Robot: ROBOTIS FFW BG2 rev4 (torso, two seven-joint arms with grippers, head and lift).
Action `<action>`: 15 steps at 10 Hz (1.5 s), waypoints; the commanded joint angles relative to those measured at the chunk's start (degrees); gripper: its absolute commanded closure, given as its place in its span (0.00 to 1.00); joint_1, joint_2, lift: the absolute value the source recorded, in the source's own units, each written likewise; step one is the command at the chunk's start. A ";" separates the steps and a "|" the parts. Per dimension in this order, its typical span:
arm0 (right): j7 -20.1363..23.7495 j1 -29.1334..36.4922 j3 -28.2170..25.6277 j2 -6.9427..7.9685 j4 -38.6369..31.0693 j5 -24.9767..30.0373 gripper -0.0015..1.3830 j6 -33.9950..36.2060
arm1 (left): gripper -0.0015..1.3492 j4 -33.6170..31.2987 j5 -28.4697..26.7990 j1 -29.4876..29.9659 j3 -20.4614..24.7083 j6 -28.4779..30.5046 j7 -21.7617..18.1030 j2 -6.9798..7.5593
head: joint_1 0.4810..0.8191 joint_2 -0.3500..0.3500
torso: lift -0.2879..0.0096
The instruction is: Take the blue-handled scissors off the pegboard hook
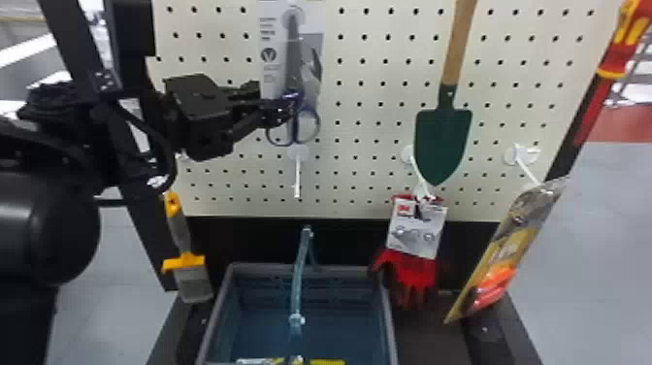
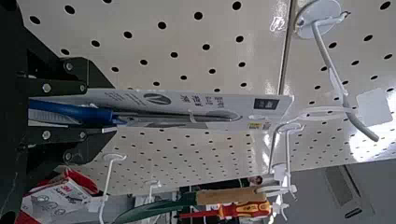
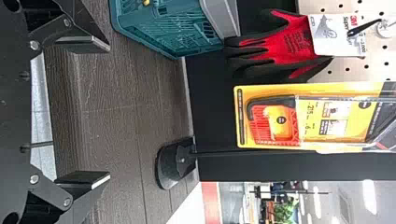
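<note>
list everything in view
scissors: 1, blue-handled, in left gripper
pegboard: 1, cream, centre
hooks: several, white, on pegboard
trowel: 1, green, wooden handle, right of scissors
gloves: 1 pack, red-black, below trowel
screwdriver: 1, red-yellow, far right
packaged tool: 1, orange-yellow, lower right
brush or scraper: 1, yellow-grey, lower left
basket: 1, teal, below pegboard
long item: 1, yellow, in basket
left gripper: 1, black, on scissors
right gripper: 1, black, facing packaged tool

Scissors' handles (image 1: 293, 132) partly behind end effector (image 1: 286, 107)
</note>
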 commanded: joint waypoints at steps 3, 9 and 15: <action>0.00 0.00 0.00 0.00 0.00 0.00 0.23 0.00 | 0.79 0.00 0.47 0.13 0.05 -0.52 0.02 0.16 | 0.20 0.50 | 0.63; 0.00 0.12 0.00 0.00 0.00 -0.09 0.23 0.00 | 0.79 0.00 0.56 0.63 0.23 -0.25 -0.07 0.07 | 0.20 0.50 | 0.63; 0.00 0.25 0.00 0.00 0.14 -0.09 0.23 0.09 | 0.79 0.14 1.08 0.99 0.40 -0.17 -0.07 0.07 | 0.20 0.50 | 0.63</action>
